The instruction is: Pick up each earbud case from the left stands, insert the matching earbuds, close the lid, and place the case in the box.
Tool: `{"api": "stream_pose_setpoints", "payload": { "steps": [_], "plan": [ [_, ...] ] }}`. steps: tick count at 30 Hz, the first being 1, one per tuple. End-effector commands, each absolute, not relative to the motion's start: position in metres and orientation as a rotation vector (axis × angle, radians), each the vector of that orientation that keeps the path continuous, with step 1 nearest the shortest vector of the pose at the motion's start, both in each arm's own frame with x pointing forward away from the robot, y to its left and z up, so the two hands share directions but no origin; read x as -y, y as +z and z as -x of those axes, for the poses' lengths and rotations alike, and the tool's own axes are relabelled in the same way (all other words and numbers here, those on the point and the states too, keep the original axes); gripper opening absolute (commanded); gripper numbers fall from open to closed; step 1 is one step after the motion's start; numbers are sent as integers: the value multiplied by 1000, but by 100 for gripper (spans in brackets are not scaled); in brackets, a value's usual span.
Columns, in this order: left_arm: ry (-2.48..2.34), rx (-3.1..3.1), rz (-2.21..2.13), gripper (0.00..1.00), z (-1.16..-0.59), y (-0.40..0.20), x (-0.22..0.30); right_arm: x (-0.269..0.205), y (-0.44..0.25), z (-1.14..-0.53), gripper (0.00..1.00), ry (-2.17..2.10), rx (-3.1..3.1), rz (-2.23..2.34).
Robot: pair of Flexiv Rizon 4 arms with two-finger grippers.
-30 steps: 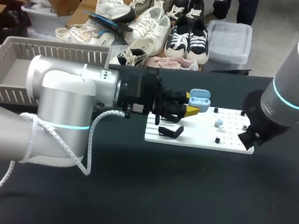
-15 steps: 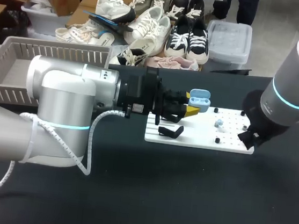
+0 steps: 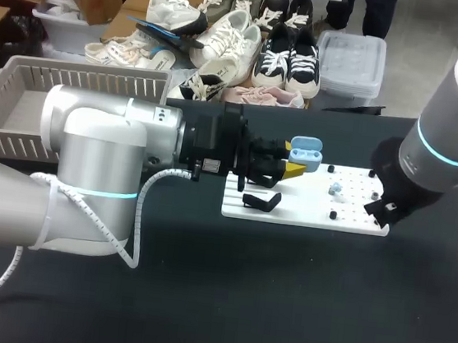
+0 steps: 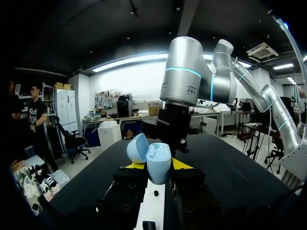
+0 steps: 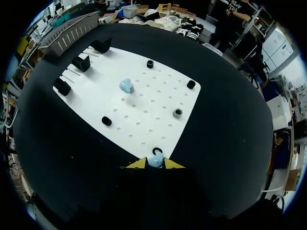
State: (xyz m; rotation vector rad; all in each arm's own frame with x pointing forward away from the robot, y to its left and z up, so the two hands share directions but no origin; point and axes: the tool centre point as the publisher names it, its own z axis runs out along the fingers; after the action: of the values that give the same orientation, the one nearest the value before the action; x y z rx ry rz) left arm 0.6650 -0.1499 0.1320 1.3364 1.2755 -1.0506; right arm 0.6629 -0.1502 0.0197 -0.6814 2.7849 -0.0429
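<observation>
Earbud case (image 4: 157, 163), pale blue with lid (image 4: 137, 147) open, sits pinched in the level left gripper (image 4: 152, 166), while the downward-pointing right gripper (image 5: 154, 163) pinches a matching earbud (image 5: 154, 161) at the white board (image 5: 160, 84).

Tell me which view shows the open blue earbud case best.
Left wrist view: the earbud case fills the middle, lid open, held between the left pincer's yellow tips. Head view shows it small; right wrist view misses it.

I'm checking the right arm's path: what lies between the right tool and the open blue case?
Up to the earbud case, white pegboard with a loose light-blue earbud and small black pegs; right wrist and head views show it.
</observation>
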Motion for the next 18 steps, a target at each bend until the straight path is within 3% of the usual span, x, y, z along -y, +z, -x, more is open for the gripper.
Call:
{"api": "stream_pose_setpoints", "payload": {
  "steps": [1, 18],
  "plan": [
    [-1045, -1275, -1329, 0, -663, 131, 150, 149, 19, -665, 0, -53, -2788, 676],
    [-1045, -1275, -1329, 0, -663, 131, 150, 149, 35, -657, 0, -69, -2771, 680]
  ]
}}
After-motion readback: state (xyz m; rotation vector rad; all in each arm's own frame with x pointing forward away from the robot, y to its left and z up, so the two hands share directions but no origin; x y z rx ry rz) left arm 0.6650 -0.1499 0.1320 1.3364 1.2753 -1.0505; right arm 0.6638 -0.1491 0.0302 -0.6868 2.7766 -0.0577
